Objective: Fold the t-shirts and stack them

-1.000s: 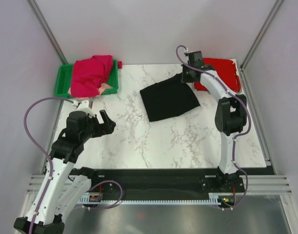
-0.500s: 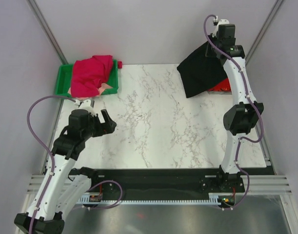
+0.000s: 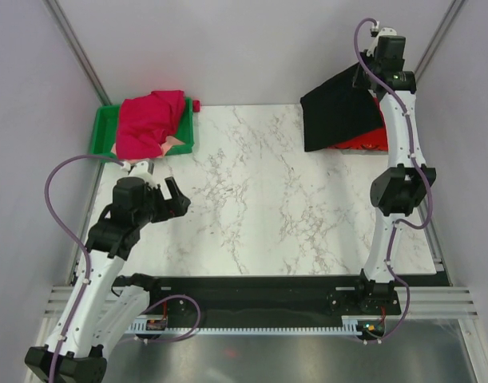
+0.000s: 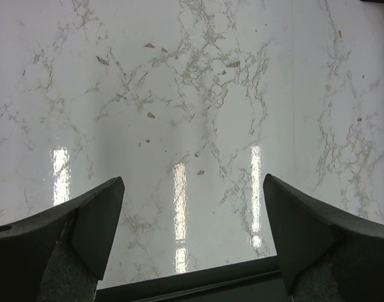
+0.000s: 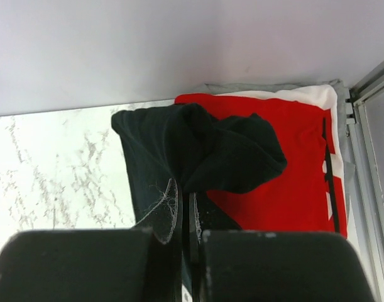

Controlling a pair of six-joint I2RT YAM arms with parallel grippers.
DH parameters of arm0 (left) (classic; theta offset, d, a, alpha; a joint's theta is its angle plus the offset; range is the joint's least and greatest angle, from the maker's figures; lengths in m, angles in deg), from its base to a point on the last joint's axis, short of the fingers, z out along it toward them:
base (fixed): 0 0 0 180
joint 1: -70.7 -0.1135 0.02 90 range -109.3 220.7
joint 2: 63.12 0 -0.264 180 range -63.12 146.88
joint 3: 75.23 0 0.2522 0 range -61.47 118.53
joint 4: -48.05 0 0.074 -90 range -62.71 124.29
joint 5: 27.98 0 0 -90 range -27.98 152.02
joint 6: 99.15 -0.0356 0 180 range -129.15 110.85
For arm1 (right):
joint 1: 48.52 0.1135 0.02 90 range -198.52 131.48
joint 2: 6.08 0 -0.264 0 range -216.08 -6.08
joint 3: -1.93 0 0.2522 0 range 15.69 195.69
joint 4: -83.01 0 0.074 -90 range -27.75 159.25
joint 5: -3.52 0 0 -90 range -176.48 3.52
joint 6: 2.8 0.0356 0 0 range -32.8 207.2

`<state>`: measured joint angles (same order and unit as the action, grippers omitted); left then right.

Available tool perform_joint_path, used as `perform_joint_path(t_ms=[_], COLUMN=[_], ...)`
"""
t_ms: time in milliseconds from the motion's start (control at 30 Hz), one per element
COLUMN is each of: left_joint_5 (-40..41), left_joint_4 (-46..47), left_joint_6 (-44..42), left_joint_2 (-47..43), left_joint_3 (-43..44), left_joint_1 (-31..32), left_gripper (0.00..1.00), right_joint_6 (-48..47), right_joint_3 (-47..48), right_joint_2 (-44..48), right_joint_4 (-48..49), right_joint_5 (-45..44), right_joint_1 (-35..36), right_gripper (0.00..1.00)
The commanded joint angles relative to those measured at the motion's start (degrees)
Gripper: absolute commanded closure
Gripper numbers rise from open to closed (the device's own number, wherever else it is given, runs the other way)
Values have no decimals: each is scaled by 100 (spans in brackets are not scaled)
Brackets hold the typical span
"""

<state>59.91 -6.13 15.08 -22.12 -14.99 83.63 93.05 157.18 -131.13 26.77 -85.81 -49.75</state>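
My right gripper (image 3: 365,78) is raised at the back right, shut on the folded black t-shirt (image 3: 338,110), which hangs from it in the air. In the right wrist view the gripper (image 5: 189,204) pinches a bunched fold of the black t-shirt (image 5: 198,148) above the flat red t-shirt (image 5: 292,176). From above, only the red t-shirt's (image 3: 365,142) front edge shows under the black cloth. A magenta t-shirt (image 3: 148,121) lies heaped at the back left over a peach one (image 3: 173,144). Well above bare marble, my left gripper (image 3: 174,199) (image 4: 192,217) stands open.
A green plastic bin (image 3: 104,128) at the back left holds the magenta and peach cloth. Metal frame posts and grey walls close in the back and sides. A dark rail (image 3: 251,287) runs along the table's near edge by the arm bases.
My right arm has lifted the black t-shirt off the middle of the table and carried it up and to the back right, over the red one. The left arm barely moved.
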Motion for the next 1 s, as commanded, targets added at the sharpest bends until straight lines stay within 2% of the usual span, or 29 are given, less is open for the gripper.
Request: perform_joint_path(t_ms=[0, 167, 467, 500, 567, 600, 633, 667, 700, 767, 833, 967], left_joint_5=[-114, -88, -26, -18, 9, 9, 17, 26, 35, 26, 9, -44], left_joint_4=[202, 193, 193, 193, 193, 193, 193, 184, 184, 184, 193, 193], left_joint_6=[-270, -261, -243, -243, -234, -243, -234, -226, -226, -226, -234, -234], left_joint_2=[32, 40, 207, 216, 199, 199, 190, 190, 190, 207, 216, 242], left_joint_3=[-25, -34, -34, -34, -42, -42, -42, -42, -42, -42, -34, -42], left_joint_1=[-27, -18, -18, -18, -18, -18, -10, -10, -10, 8, 8, 17], left_gripper=[1, 1, 1, 1, 1, 1, 1, 1, 1, 1, 1, 0], right_joint_6=[109, 127, -93, -58, 13, 48, 74, 109, 162, 407, 749, 1058], right_joint_3=[484, 502, 56, 28, 28, -33, -112, -209, -271, -629, -780, -947], right_joint_2=[-177, -554, -1644, -1889, -2136, -2233, -2251, -2225, -2016, -1595, -839, 339], right_joint_4=[222, 740, 2251, 2348, 2402, 2411, 2420, 2394, 2350, 2341, 2402, 2490], right_joint_5=[197, 320, -673, -717, -1085, -1391, -1594, -1805, -1946, -2167, -2237, -2326], right_joint_1=[-245, -579, -957, -984, -1037, -1063, -1054, -1072, -1054, -1063, -1046, -940], right_gripper=[100, 100, 100, 96, 78, 77, 69, 55, 51, 36, 2, 2])
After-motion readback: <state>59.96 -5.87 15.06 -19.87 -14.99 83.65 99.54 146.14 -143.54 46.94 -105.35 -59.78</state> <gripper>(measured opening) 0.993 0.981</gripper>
